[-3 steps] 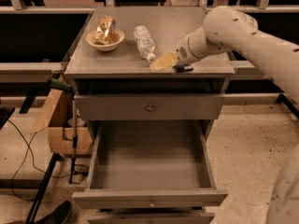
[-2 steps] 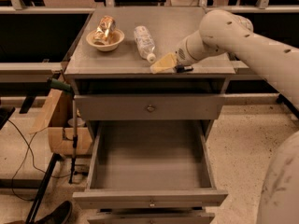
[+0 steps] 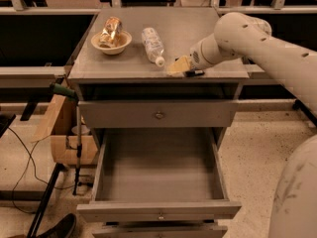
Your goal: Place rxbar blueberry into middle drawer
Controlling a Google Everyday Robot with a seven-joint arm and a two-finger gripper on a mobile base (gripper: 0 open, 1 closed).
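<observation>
My gripper (image 3: 180,66) is low over the front right part of the grey cabinet top (image 3: 198,29), at the end of the white arm that comes in from the right. A small dark strip (image 3: 194,73) lies on the top right beside it. It looks like the end of the rxbar blueberry, and the rest is hidden by the gripper. The bar is not held yet. The middle drawer (image 3: 158,211) is pulled fully out below, and nothing shows in its grey tray.
A clear plastic bottle (image 3: 152,44) lies on the cabinet top left of the gripper. A tan bowl (image 3: 111,42) holding a gold snack bag (image 3: 111,29) stands at the back left. The top drawer (image 3: 158,115) is shut. A cardboard box (image 3: 62,128) and cables are on the floor at left.
The arm has shifted slightly. The gripper stays at the same spot on the cabinet top, and the drawer stays open.
</observation>
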